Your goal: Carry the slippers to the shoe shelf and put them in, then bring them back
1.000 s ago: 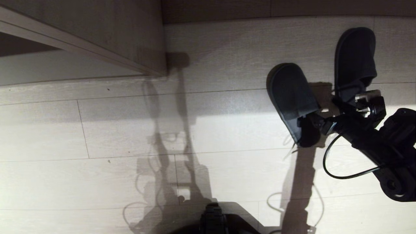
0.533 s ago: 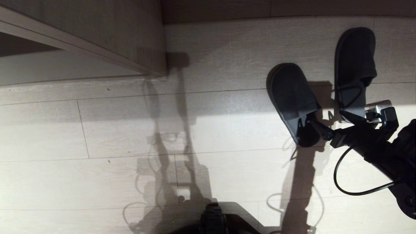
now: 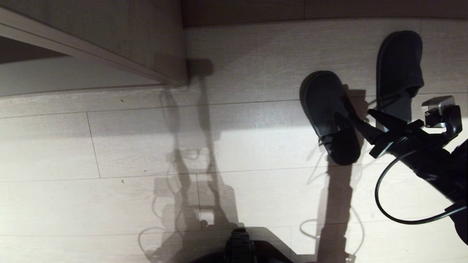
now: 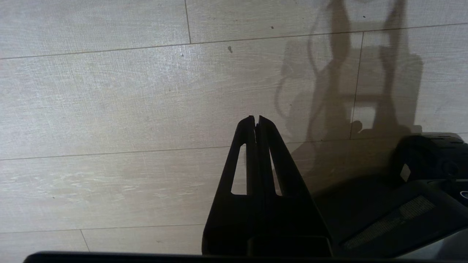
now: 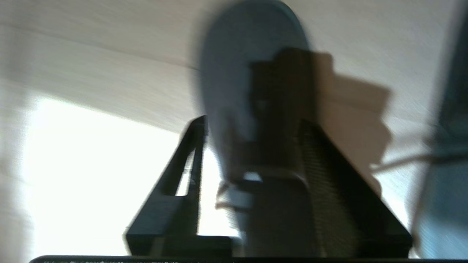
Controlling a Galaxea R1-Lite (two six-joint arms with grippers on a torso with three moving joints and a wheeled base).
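Note:
Two dark slippers lie on the pale floor at the right: one slipper (image 3: pixel 325 102) is nearer the middle, the other slipper (image 3: pixel 400 62) is further right and back. My right gripper (image 3: pixel 354 112) hovers over the nearer one's inner edge, one finger above it and one over the gap between the pair. In the right wrist view that slipper (image 5: pixel 234 73) lies between the parted fingers of the gripper (image 5: pixel 252 120), with bright floor showing beside one finger. The shoe shelf (image 3: pixel 128 36) stands at the upper left. My left gripper (image 4: pixel 256 117) hangs shut over bare floor.
The shelf's pale base board (image 3: pixel 55 78) runs along the floor at the far left. A dark skirting (image 3: pixel 310 9) lines the wall behind the slippers. My own base (image 3: pixel 239 248) shows at the bottom middle, and a loose black cable (image 3: pixel 384 204) loops under the right arm.
The right gripper drew back from low between the slippers, then rose and swung over the nearer slipper's edge, its jaws standing narrower. Both slippers stayed put.

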